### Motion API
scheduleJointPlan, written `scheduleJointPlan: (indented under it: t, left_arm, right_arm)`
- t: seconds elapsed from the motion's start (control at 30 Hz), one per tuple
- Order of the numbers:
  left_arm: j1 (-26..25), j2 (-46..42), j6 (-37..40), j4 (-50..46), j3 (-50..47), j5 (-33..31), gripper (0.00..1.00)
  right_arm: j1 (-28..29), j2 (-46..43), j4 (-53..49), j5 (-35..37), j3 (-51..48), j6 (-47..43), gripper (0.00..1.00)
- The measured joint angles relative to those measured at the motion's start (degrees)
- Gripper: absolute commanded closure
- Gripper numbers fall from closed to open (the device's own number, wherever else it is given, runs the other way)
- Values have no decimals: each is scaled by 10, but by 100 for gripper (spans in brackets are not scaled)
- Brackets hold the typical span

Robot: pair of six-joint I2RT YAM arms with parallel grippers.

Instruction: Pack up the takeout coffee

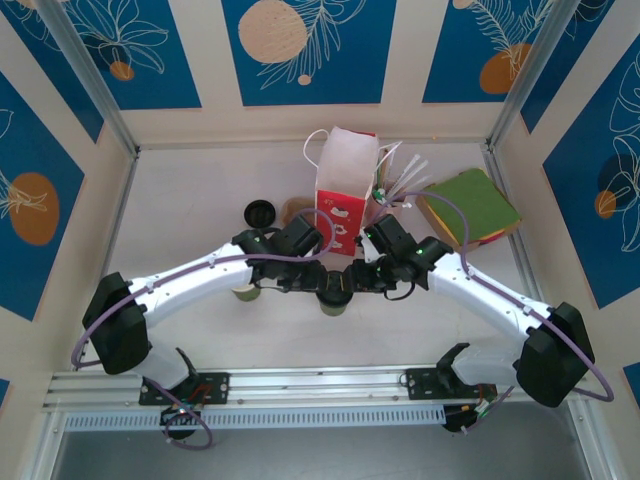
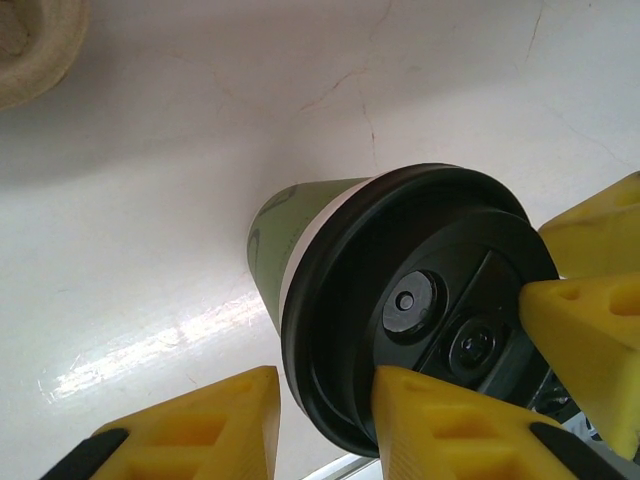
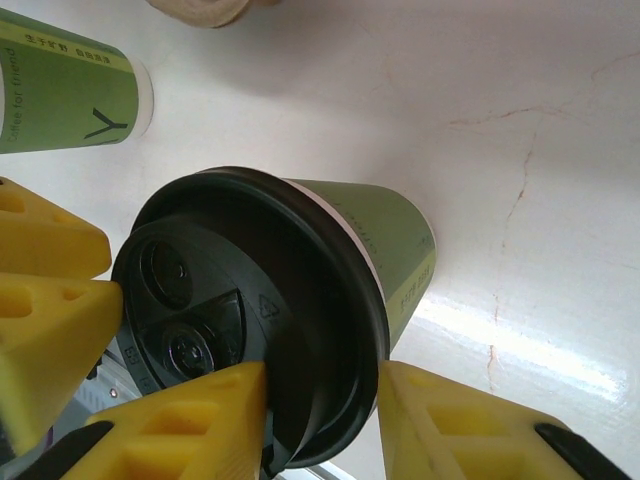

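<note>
Green black-lidded coffee cup [image 2: 400, 310] mid-frame; left gripper [image 2: 328, 388] and right gripper [image 3: 322, 382] both narrow, pinching its rim; open worktop [image 2: 450, 80] above.

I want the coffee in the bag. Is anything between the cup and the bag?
Nothing on the table seems to block it. The coffee cup sits just in front of the bag, with the left gripper and right gripper at its lid.

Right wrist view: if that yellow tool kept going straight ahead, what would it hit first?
The takeout coffee: its lid rim already sits between the jaws of the right tool. Past the cup, probably just the table.
</note>
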Motion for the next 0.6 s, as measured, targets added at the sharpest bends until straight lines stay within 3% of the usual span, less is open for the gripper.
scheduleJointPlan:
  t: [0.6]
  left_arm:
    - [0,-18,0,61,-52,8,74]
  right_arm:
    - [-5,-2,22,-14,-17,7,67]
